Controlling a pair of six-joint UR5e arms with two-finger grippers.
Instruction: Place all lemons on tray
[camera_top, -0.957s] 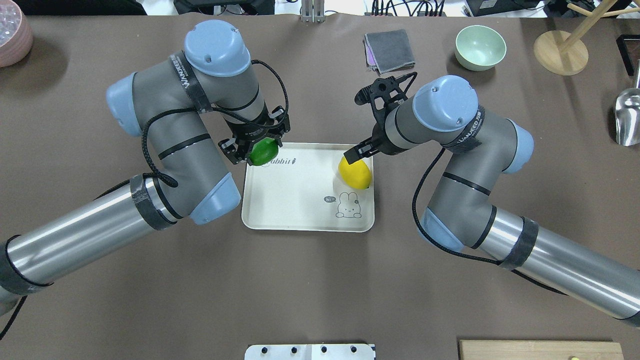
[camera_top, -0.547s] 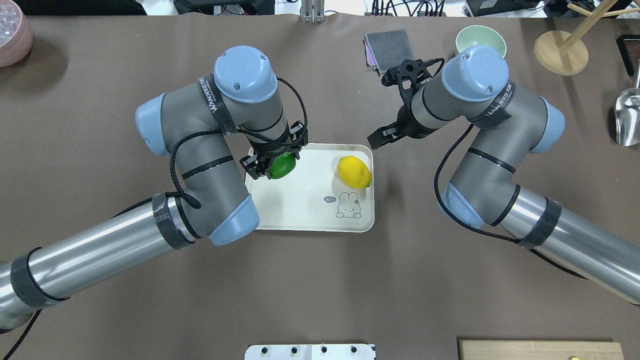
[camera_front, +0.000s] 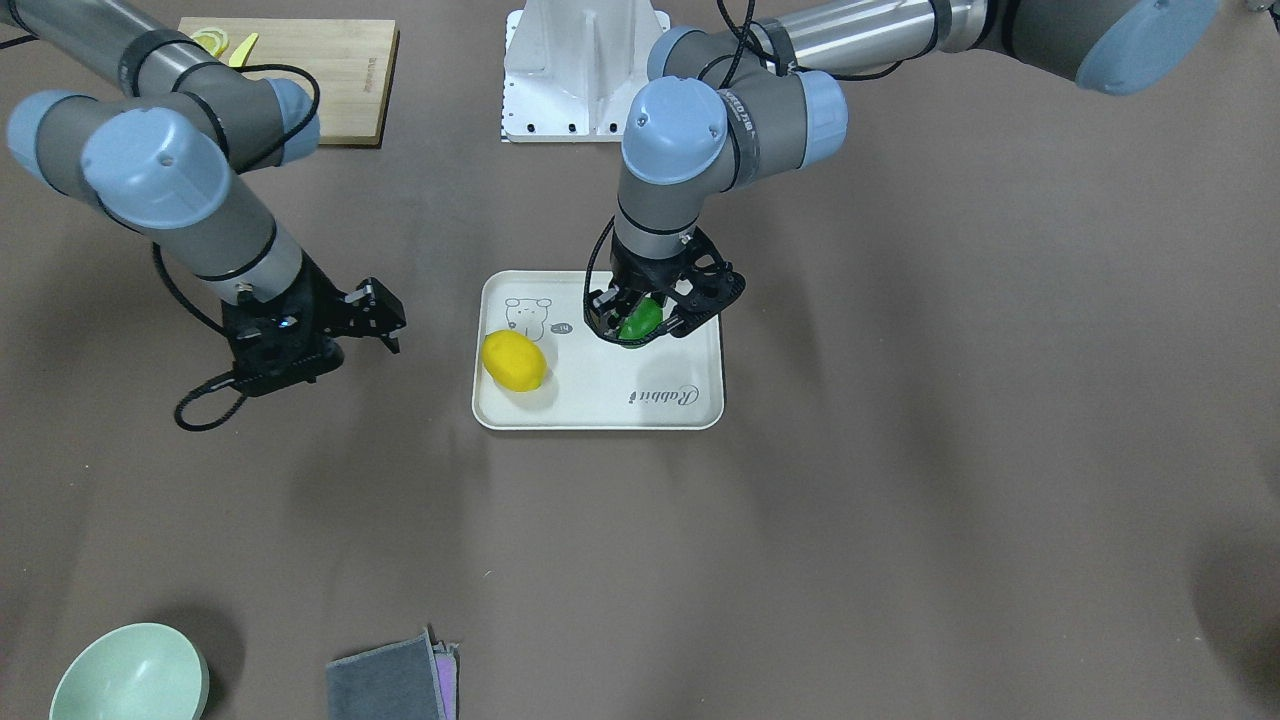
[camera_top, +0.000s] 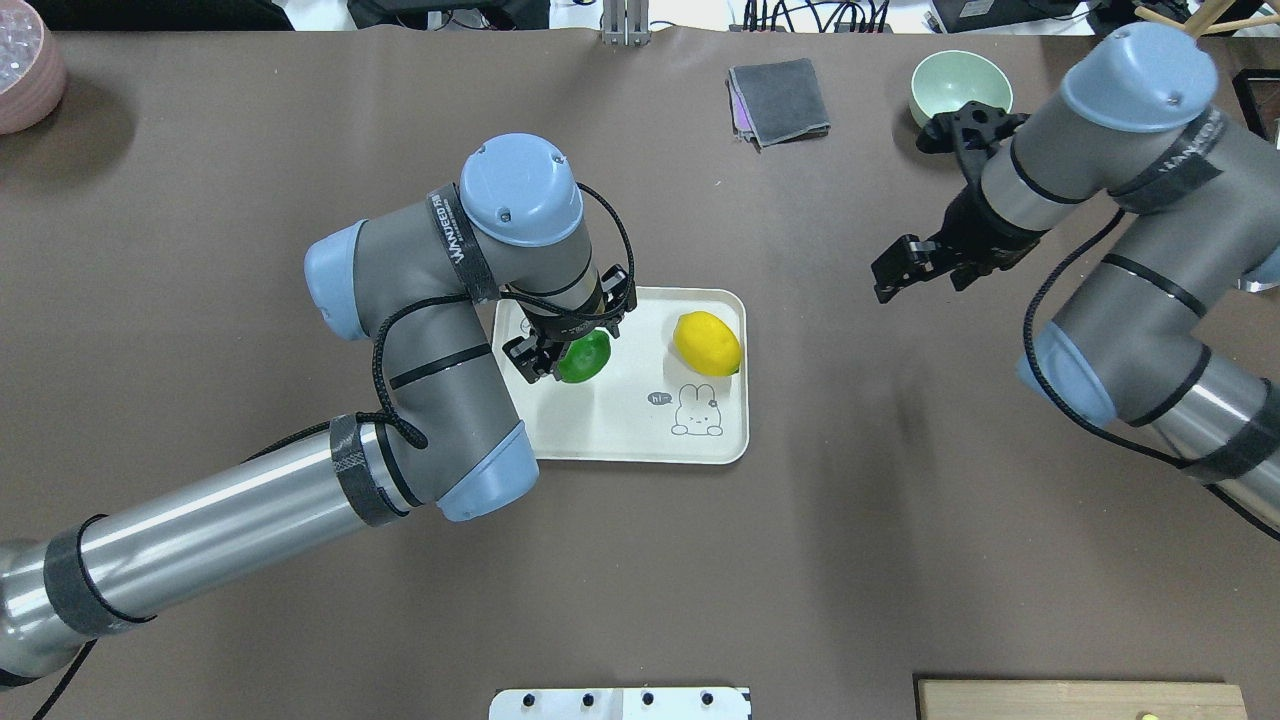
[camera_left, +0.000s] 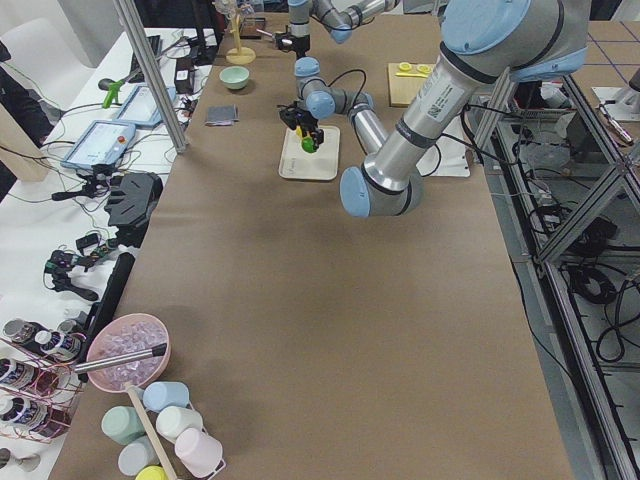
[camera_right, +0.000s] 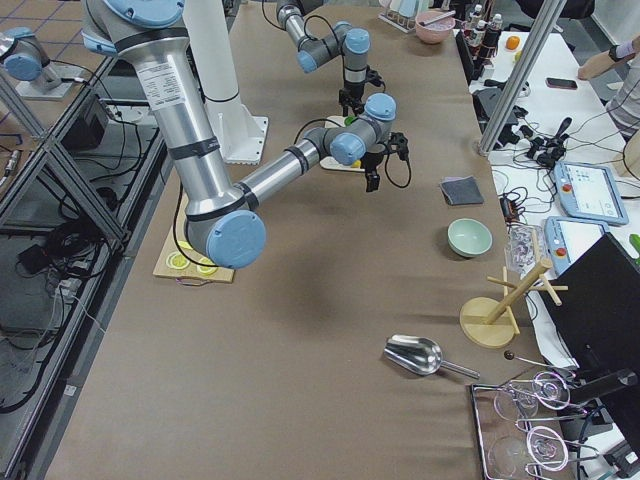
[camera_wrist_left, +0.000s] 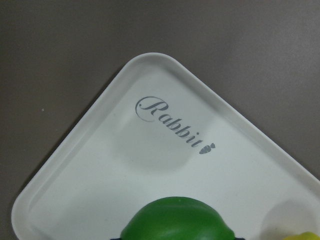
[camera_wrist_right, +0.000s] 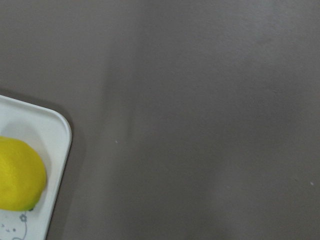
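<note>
The cream-white tray (camera_top: 620, 425) lies at the table's middle. The yellow lemon (camera_top: 707, 343) rests on its right part by the rabbit drawing, free of any gripper; it also shows in the front view (camera_front: 514, 360) and the right wrist view (camera_wrist_right: 17, 175). My left gripper (camera_top: 568, 350) is shut on the green lemon (camera_top: 588, 356) and holds it over the tray's left half, near the "Rabbit" script (camera_wrist_left: 172, 125). The green lemon also shows in the front view (camera_front: 638, 320). My right gripper (camera_top: 893, 270) is open and empty, over bare table to the right of the tray.
A pale green bowl (camera_top: 960, 92) and a folded grey cloth (camera_top: 778, 100) lie at the far side. A wooden stand (camera_top: 1120, 100) and a metal scoop (camera_top: 1255, 240) are at the far right. A bamboo cutting board (camera_front: 290, 75) with lemon slices (camera_front: 210, 40) is by the robot's base.
My right gripper has pulled away to the right, off the tray. My left gripper has carried the green lemon from the tray's far-left corner further in over the tray.
</note>
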